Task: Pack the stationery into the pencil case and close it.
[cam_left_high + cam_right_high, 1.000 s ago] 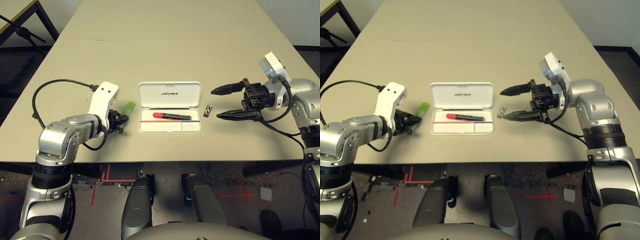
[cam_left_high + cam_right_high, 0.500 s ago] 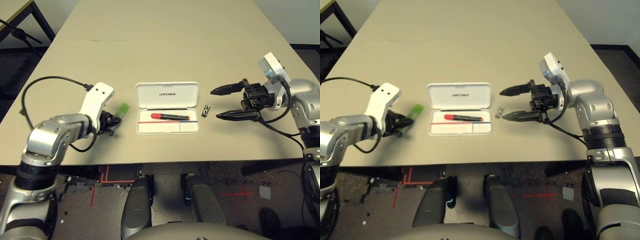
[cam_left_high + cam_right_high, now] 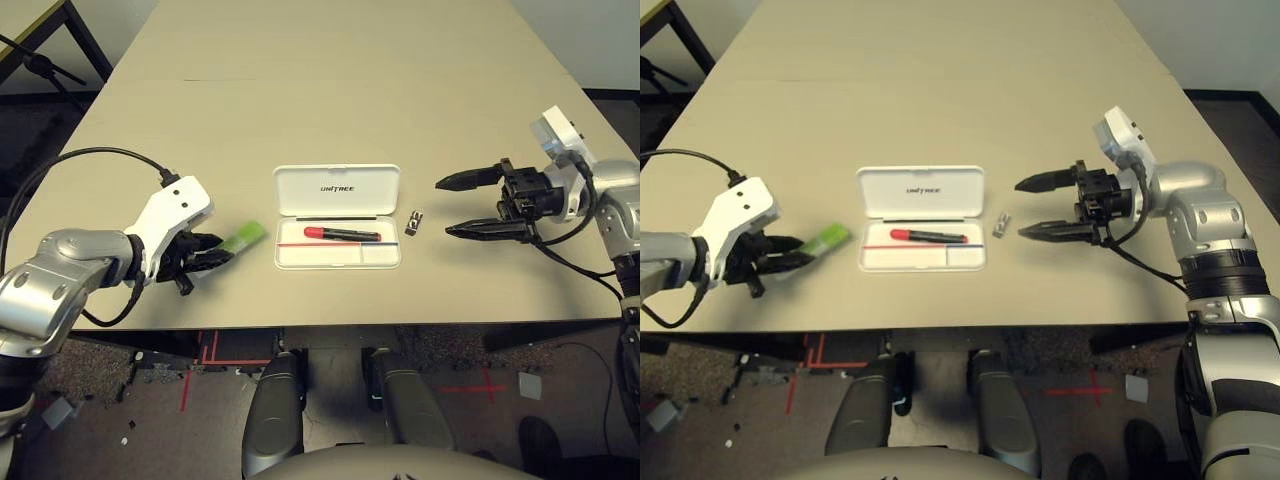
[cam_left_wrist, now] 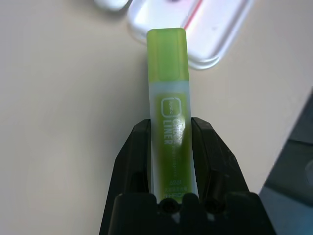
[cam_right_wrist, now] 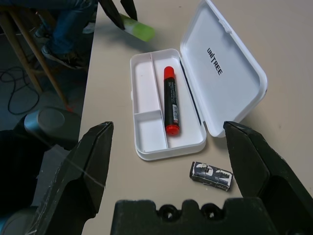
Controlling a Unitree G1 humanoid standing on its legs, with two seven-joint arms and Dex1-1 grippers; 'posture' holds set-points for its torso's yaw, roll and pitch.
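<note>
The white pencil case (image 3: 338,190) lies open mid-table, "UNITREE" on its raised lid. The red marker (image 3: 343,233) rests in its tray (image 3: 340,256), along the red-and-blue stripe. My left gripper (image 3: 205,258) is shut on the light-green stick (image 3: 243,238), left of the case near the table's front edge; in the left wrist view the stick (image 4: 167,98) sticks out beyond both fingers (image 4: 138,152). The small black-and-white eraser (image 3: 414,221) lies just right of the case. My right gripper (image 3: 445,208) hangs wide open to the right of the eraser (image 5: 210,175), holding nothing.
The table's front edge (image 3: 320,325) runs close below both grippers. A black cable (image 3: 70,160) loops off my left wrist. A person's legs and a chair (image 5: 54,29) show past the table's left side in the right wrist view.
My left gripper has drawn back left and toward the table's front edge, taking the green stick with it. The right gripper has shifted slightly right, still open.
</note>
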